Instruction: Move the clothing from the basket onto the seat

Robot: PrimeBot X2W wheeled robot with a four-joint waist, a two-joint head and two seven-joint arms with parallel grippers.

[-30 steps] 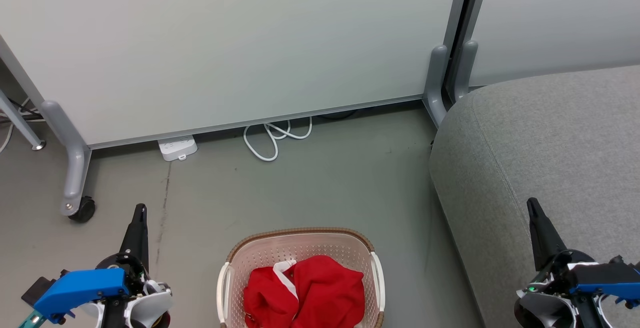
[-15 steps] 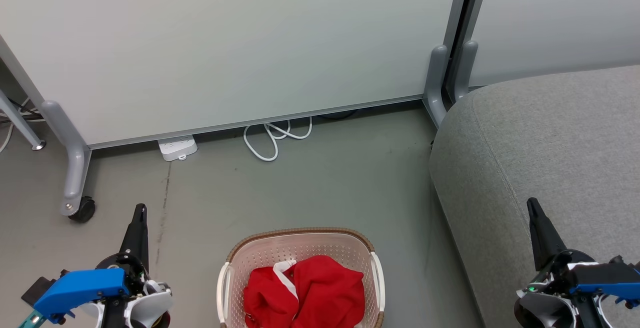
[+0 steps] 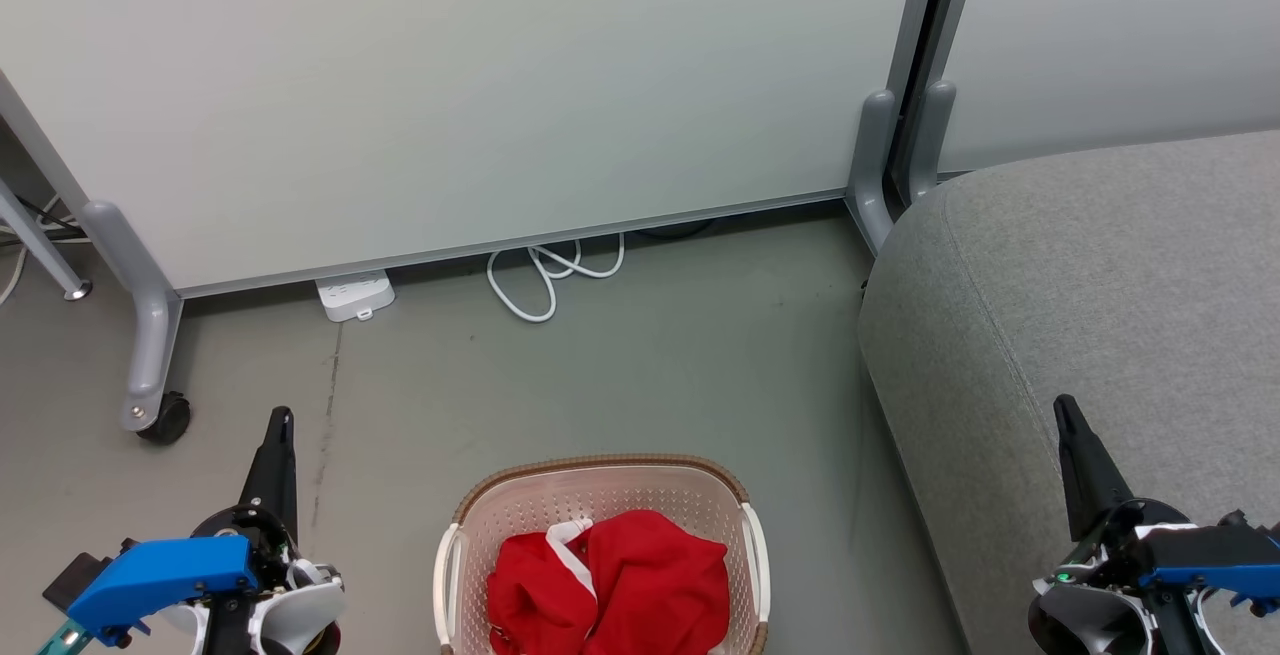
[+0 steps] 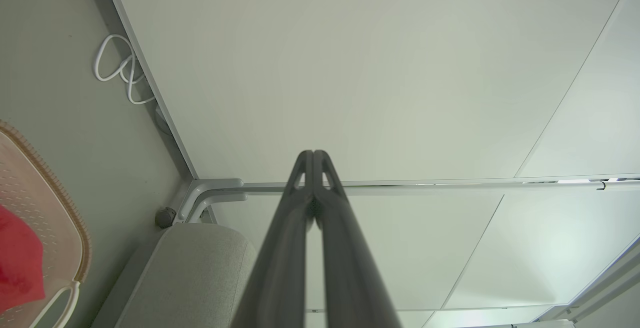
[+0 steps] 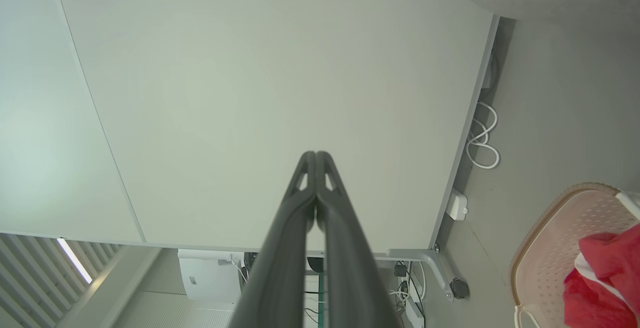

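Note:
Red clothing point(image 3: 610, 585) with white trim lies bunched in the cream basket point(image 3: 600, 480), which stands on the floor at the bottom centre of the head view. The grey seat point(image 3: 1090, 275) fills the right side. My left gripper point(image 3: 283, 420) hangs shut and empty to the left of the basket, above the floor. Over the seat's near part my right gripper point(image 3: 1063, 405) is shut too, with nothing in it. The left wrist view has the basket point(image 4: 60, 218), a bit of clothing point(image 4: 17, 263) and a seat corner point(image 4: 200, 268). In the right wrist view the basket point(image 5: 550, 238) and clothing point(image 5: 605, 278) sit at the lower right.
A pale partition panel point(image 3: 480, 85) on grey wheeled feet point(image 3: 150, 335) closes off the far side. A white power strip point(image 3: 353, 296) and a looped white cable point(image 3: 550, 275) lie at its base. Grey floor point(image 3: 650, 375) runs between the panel and the basket.

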